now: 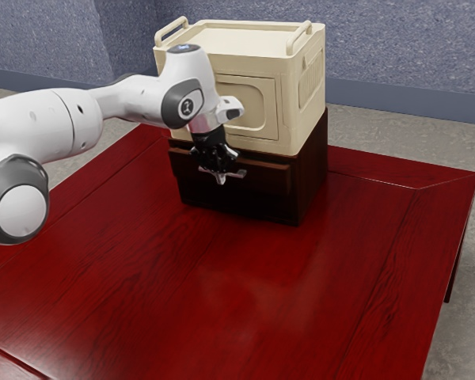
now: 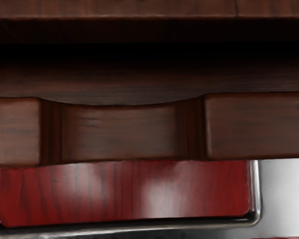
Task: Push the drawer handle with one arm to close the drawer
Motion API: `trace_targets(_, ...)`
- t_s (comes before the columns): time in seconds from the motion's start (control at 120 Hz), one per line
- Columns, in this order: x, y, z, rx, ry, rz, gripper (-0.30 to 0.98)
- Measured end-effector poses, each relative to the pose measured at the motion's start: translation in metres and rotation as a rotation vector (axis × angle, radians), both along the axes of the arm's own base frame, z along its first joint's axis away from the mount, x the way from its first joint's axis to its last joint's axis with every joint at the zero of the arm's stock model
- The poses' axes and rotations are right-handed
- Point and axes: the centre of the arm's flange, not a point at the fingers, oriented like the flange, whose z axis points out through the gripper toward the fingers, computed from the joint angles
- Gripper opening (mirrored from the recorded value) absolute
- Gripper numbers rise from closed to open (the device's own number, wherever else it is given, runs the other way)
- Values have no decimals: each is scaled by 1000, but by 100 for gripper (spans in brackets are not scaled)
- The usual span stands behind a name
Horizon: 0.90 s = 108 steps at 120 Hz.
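Observation:
The black gripper is at the front of the dark wooden drawer, close to the silver handle. The fingers cannot be made out clearly against the metal. The drawer stands slightly out from its dark cabinet. In the wrist view, a narrow dark gap lies between the cabinet edge and the drawer's front board, which has a curved dip along its top. The handle shows as a metal loop beyond that board, with red tabletop seen through it.
A cream box with two raised handles sits on top of the cabinet, just behind my hand. Glossy red tabletop stretches in front of the cabinet and toward the exterior view's right. A blue-grey wall stands behind.

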Motion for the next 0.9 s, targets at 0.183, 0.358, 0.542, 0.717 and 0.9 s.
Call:
trace_targets(0.183, 3, 2, -4, 18, -17, 5, -10)
trace_targets(0.358, 6, 6, -2, 28, -30, -26, -10)
trace_targets(0.542, 8, 9, -2, 38, -36, -73, -10)
trace_targets(0.717, 9, 7, -1, 38, -45, -76, -10)
trace_targets(0.9, 11, 6, -1, 33, -64, -94, -10)
